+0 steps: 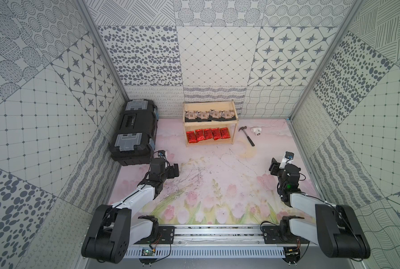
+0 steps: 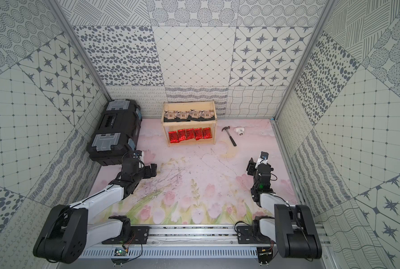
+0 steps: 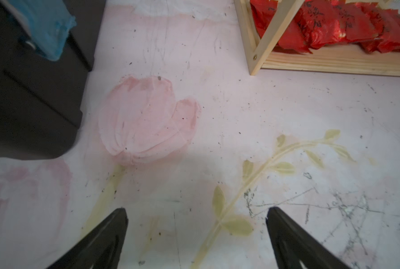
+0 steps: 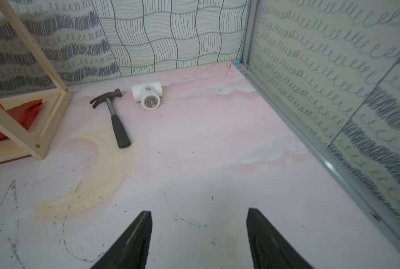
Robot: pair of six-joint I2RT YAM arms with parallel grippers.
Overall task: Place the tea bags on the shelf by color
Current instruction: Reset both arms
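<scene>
Pink tulip-printed matting (image 1: 217, 167) covers the tabletop, closed in by patterned panels. Against the back wall (image 1: 217, 58), at upper centre in both top views, stands the light-wood shelf (image 1: 210, 122). Four black tea bags (image 1: 209, 115) sit in a row on its upper board, and five red foil tea bags (image 1: 207, 135) lie side by side on its lower board. A black toolbox (image 1: 133, 132) lies left of the shelf; a hammer (image 1: 248, 137) and a white pipe tee (image 1: 326, 132) lie to its right. The left gripper (image 1: 175, 171) hangs over the matting just below the toolbox, jaws wide apart, holding nothing. The right gripper (image 1: 274, 166), at middle right, has its jaws apart too, holding nothing.
</scene>
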